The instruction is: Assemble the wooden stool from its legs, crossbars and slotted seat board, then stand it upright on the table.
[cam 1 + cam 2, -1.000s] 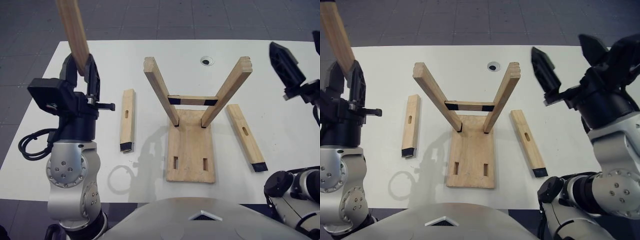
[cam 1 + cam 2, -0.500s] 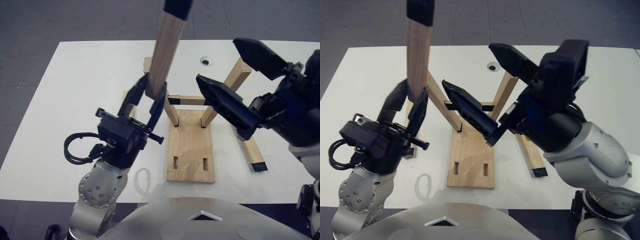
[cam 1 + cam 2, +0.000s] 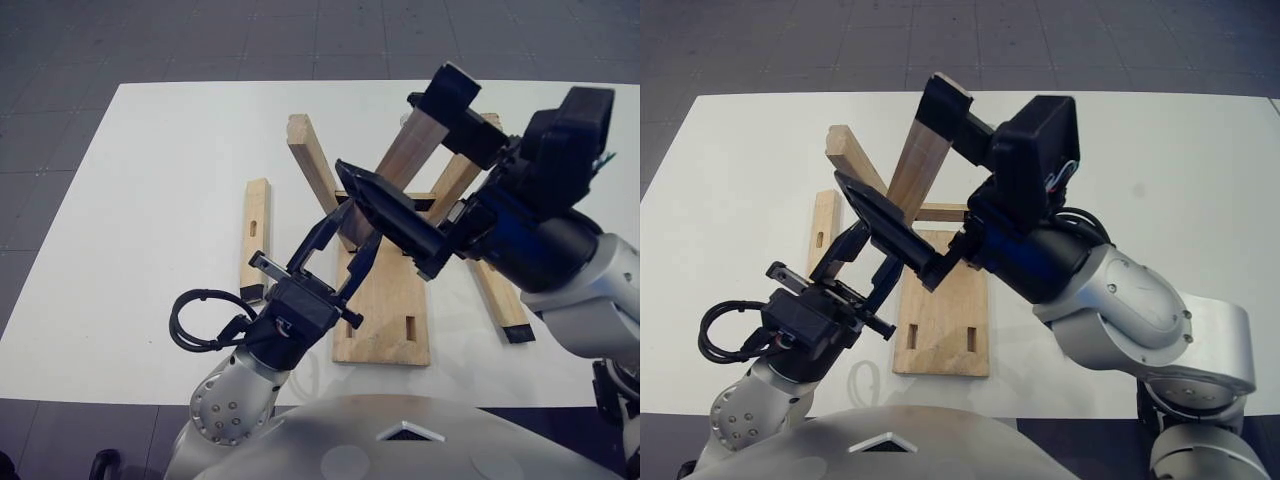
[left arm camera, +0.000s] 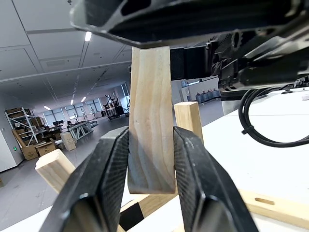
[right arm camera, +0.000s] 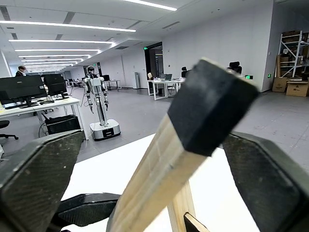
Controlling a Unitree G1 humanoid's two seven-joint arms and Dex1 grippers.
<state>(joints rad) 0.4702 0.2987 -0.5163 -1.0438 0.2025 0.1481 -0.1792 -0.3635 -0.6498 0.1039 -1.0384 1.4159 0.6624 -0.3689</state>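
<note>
White tabletop (image 3: 150,200) in a big open office hall, and both arms are crowded together right above the half-built stool. The left gripper (image 4: 150,145) has its fingers clamped on the bottom end of a wooden leg (image 3: 918,165), which slants up and away with its black-capped tip in the air. The right gripper (image 5: 154,174) straddles that leg higher up, fingers wide apart and, as far as I can see, not touching the wood. Below them lies the seat board (image 3: 380,320), with two legs (image 3: 310,160) standing in its far end and the near slots (image 3: 351,324) free. One loose slotted piece (image 3: 255,235) lies to its left, another (image 3: 497,295) to its right. It looks like a handover, and that is where I'd worry. Held only at its end, the leg could twist if the right fingers close off-centre, or drop if the left lets go too soon. Falling, it would likely strike the standing legs and knock them out of the board. The right gripper also hangs close above them, so a careless swing could do the same.
</note>
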